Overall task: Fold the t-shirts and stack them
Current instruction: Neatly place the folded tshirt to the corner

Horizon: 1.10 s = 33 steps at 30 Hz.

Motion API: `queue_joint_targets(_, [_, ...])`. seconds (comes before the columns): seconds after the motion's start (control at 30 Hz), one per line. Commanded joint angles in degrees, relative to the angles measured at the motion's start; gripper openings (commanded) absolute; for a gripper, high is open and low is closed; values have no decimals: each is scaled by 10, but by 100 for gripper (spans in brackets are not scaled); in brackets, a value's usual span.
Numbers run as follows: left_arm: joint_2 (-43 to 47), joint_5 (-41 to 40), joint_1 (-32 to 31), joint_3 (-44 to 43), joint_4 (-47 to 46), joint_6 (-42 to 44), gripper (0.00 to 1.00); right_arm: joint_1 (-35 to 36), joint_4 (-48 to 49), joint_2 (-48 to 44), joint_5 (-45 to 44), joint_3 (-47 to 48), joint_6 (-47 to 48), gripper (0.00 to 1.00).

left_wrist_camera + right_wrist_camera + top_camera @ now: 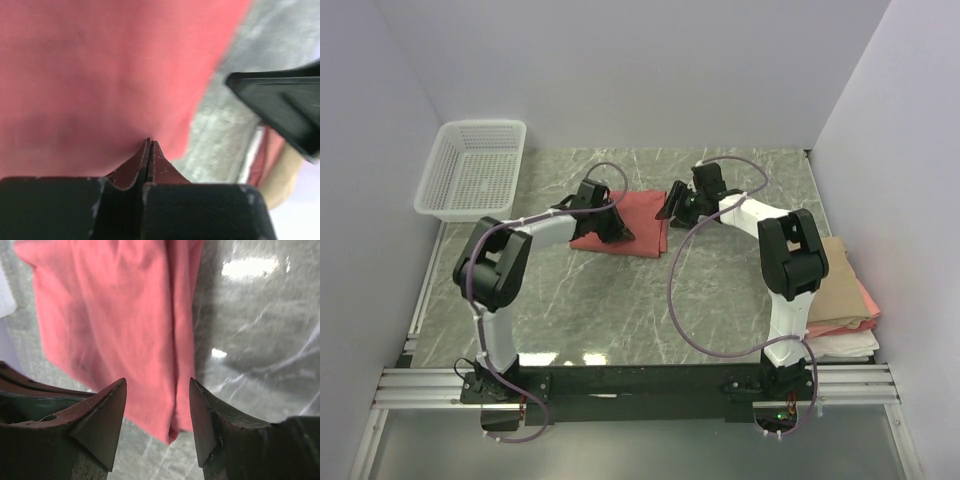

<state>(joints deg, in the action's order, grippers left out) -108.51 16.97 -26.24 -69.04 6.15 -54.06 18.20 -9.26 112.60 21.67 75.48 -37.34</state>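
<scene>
Currently on record, placed by the top view unless another view is named:

1. Salmon-red t-shirt [640, 228]. It is folded to a rough rectangle and lies flat on the table, just above the centre of the frame, between the two grippers. In the right wrist view one doubled fold edge runs down the middle of the frame and ends in a corner at lower centre.

2. Left gripper [150, 144]. It sits over the left part of the red shirt. The jaws are fully closed, tips together and pressed against the cloth. Whether a pinch of fabric lies between them cannot be told.

3. Right gripper [157, 385]. It is at the shirt's upper right corner. The jaws stand apart at a moderate gap and grip nothing. The shirt's fold edge shows in the gap between the fingertips. Whether they touch the cloth cannot be told.

4. Folded stack at the lower right of the frame, beside the right arm's base and well apart from the red shirt. The tan t-shirt [835, 272] is on top, the pink t-shirt [866, 300] under it with its edge showing, and the white t-shirt [845, 346] at the bottom.

5. White plastic mesh basket [468, 211]. It stands upright in the upper left of the frame, at the table's far left corner.

6. Table [620, 310]. The surface is grey-green with marble veining and shows glare patches in the right wrist view.

7. Purple cables [672, 290]. One loops along each arm, and the right one hangs in a wide arc over the centre of the table.
</scene>
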Motion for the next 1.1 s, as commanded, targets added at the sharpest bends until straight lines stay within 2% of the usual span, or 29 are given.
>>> queue_joint_targets(0.0, [-48,7,-6,-23,-2,-9,1,-3,-8,24,-23,34,19,61])
queue_joint_targets(0.2, [-84,-4,-23,-37,4,-10,1,-1,-16,49,-31,50,24,61])
queue_joint_targets(0.53, [-89,-7,-25,-31,5,-9,1,26,-15,88,-29,79,10,61])
queue_joint_targets(0.77, [-92,-4,-25,-37,8,-8,1,61,-51,123,-60,138,-8,58])
queue_joint_targets(0.83, [-90,-5,-25,-37,9,-8,1,65,-59,131,-71,144,-15,54])
queue_joint_targets(0.97, [-78,-4,-25,-41,11,-7,1,72,-78,134,-98,147,-19,35])
queue_joint_targets(1.0, [-74,-2,-25,-43,13,-6,1,74,-86,133,-111,146,-21,16])
queue_joint_targets(1.07, [-65,-1,-25,-55,26,-3,1,74,-93,128,-123,142,-22,0])
